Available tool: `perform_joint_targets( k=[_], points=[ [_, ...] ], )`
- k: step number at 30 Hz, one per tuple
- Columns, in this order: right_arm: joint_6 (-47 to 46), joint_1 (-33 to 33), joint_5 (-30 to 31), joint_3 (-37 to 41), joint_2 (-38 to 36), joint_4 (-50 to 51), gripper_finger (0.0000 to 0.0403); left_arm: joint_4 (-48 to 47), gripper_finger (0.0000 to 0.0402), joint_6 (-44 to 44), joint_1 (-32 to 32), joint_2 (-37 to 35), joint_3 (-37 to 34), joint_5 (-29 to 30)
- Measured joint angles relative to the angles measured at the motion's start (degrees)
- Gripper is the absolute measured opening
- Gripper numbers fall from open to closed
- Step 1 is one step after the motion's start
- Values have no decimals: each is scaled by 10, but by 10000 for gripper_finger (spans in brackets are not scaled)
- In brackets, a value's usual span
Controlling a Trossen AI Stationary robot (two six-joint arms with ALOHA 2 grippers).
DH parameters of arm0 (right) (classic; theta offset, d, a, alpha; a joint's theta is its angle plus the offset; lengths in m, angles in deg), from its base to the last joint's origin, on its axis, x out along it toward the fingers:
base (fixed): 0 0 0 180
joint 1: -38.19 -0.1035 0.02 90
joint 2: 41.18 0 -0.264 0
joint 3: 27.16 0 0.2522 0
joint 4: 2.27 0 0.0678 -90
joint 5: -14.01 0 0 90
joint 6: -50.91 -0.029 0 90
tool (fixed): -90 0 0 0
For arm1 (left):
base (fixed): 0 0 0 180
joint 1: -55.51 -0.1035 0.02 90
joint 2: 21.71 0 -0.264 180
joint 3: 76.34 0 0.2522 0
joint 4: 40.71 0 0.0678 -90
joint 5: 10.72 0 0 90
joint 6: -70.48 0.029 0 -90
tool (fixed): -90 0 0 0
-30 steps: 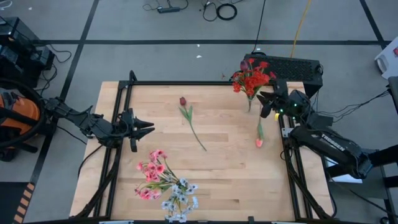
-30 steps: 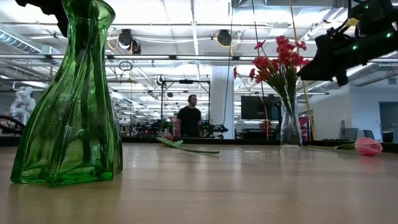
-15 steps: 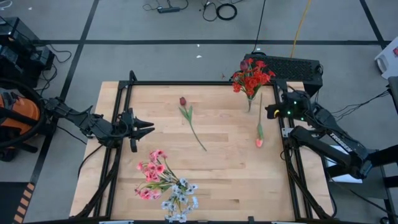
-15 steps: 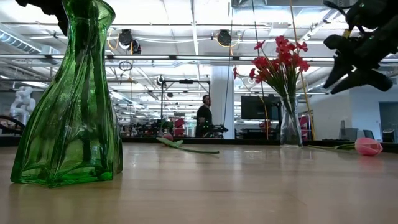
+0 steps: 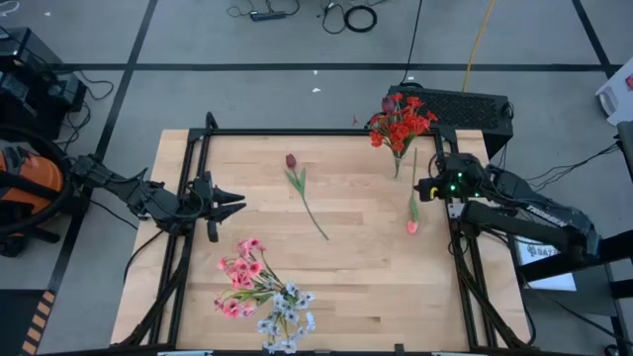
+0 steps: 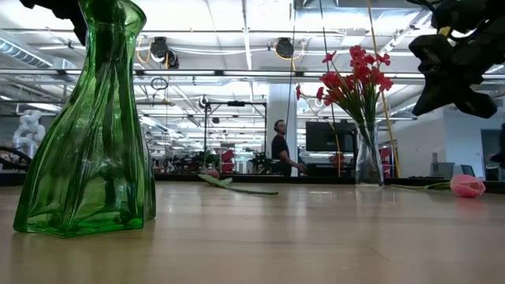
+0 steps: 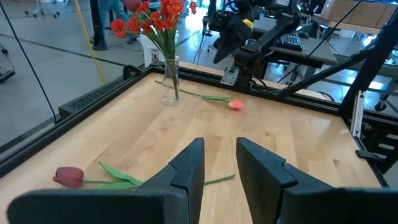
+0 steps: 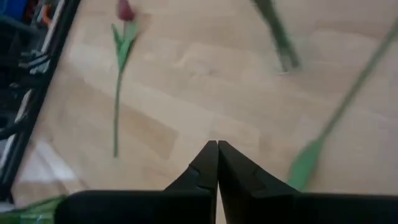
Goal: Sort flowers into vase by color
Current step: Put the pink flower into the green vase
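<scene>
A wooden table point(image 5: 356, 267) carries a maroon tulip point(image 5: 304, 188), a pink tulip point(image 5: 412, 205) — and a glass vase point(image 5: 398, 164) of red flowers point(image 5: 401, 121); pink and whitish sprigs point(image 5: 262, 292) stand in a green vase point(image 6: 91, 126).

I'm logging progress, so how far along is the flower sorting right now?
Done: red flowers stand in the clear vase. In hand: nothing; the right gripper is shut, empty, above the pink tulip. Left: that tulip and the maroon tulip.
</scene>
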Motion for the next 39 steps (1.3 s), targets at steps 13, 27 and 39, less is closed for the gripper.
perform_joint_targets(
  k=[13, 27, 39],
  points=[
    [-56, -232, 100, -13, 225, -308, 0, 0, 100, 19, 0, 0, 0, 0],
    [59, -316, 121, -329, 531, -98, 0, 0, 100, 18, 0, 0, 0, -6],
    [198, -330, 92, -367, 547, 328, 0, -7, 100, 19, 0, 0, 0, -35]
  ],
)
